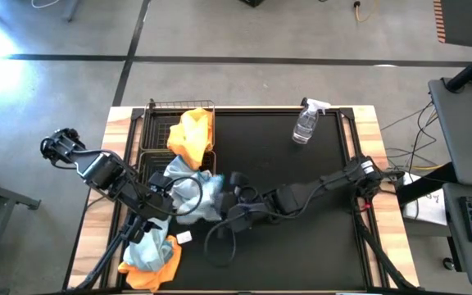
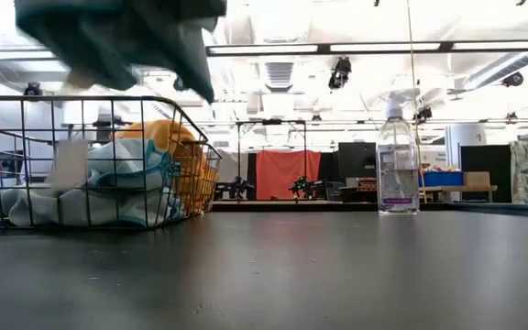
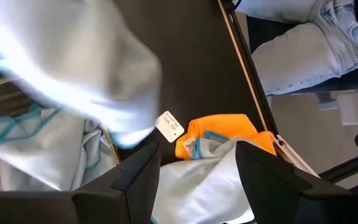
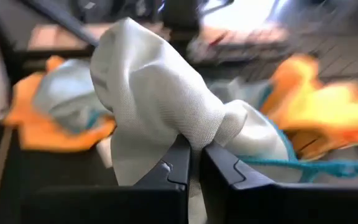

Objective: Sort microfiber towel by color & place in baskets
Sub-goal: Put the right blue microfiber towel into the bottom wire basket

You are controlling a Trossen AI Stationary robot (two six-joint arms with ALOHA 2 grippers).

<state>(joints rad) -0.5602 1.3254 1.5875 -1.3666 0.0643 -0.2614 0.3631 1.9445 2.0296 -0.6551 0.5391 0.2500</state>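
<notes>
**A soft blue towel hangs from the right gripper, over the baskets**

The pale blue towel (image 4: 166, 106) looks light and floppy, so it should bend and droop and not break. A pinch on a bunched-up fold seems the best way to hold it, and that is how it is held. The right gripper (image 4: 194, 163) is squeezed tight on a fold, and the rest of the cloth puffs up above its fingers. From above, this towel (image 1: 197, 195) sits right at the tip of the right gripper (image 1: 229, 190), by the near basket (image 1: 147, 164) at the left of the table (image 1: 301, 246). An orange towel (image 1: 192, 135) lies over the far basket (image 1: 158, 108). The left gripper (image 3: 197, 171) is wide open and holds nothing; a small pile of blue and orange towels (image 3: 219, 146) lies on the table just past its fingers.
</notes>
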